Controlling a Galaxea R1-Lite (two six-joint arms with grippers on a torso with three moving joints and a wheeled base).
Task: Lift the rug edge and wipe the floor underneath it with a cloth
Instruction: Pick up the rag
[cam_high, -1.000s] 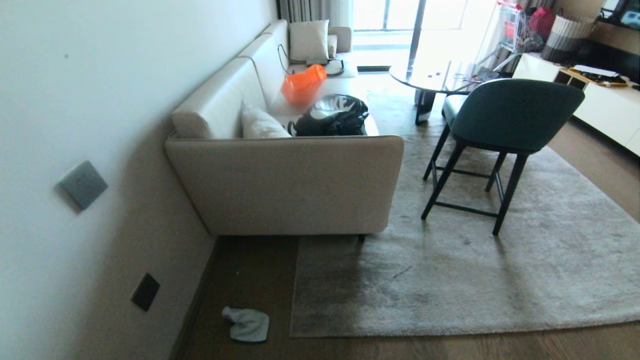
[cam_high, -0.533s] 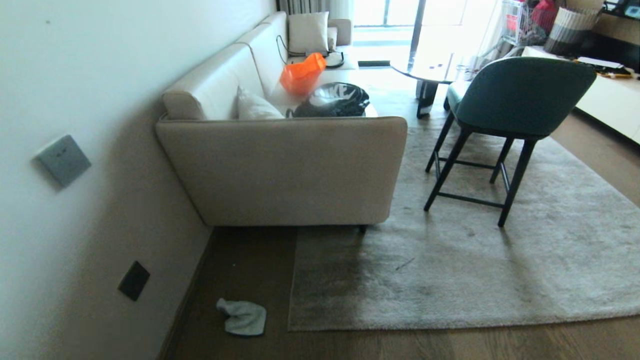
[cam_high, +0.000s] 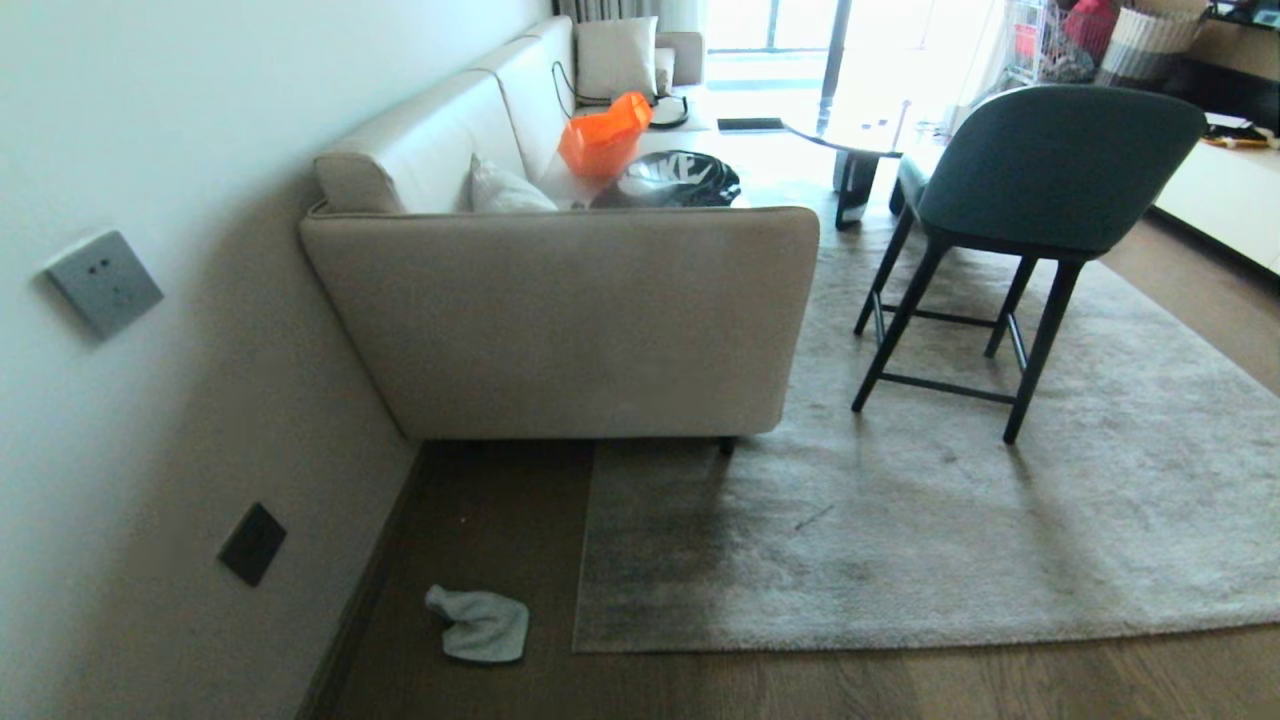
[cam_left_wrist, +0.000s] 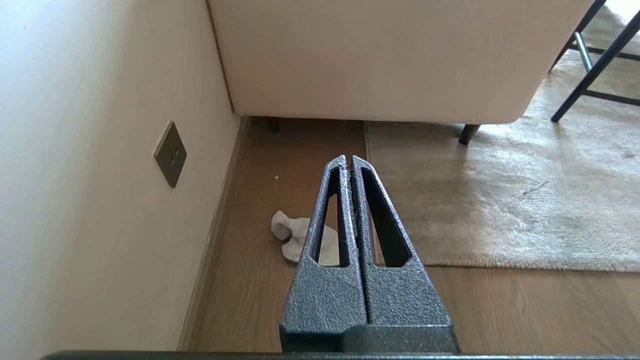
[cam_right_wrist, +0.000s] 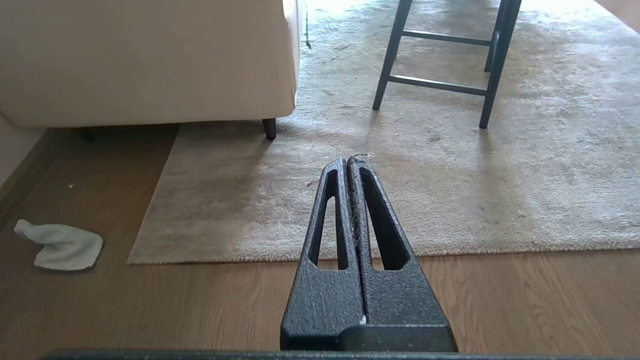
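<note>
Two matching dark pincers

The left gripper and right gripper each carry tapered, charcoal, pebble-textured fingers with a long slot cut through, widening back to a flat black base bar.

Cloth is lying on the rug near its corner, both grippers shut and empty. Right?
Not quite. The cloth lies on the bare floor beside the rug corner, not on the rug; the head view shows it. The left gripper and right gripper are shut and empty.

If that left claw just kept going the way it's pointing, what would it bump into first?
Probably the bare wooden floor between the cloth and the sofa; the shut left gripper points there, though depth is unclear.
</note>
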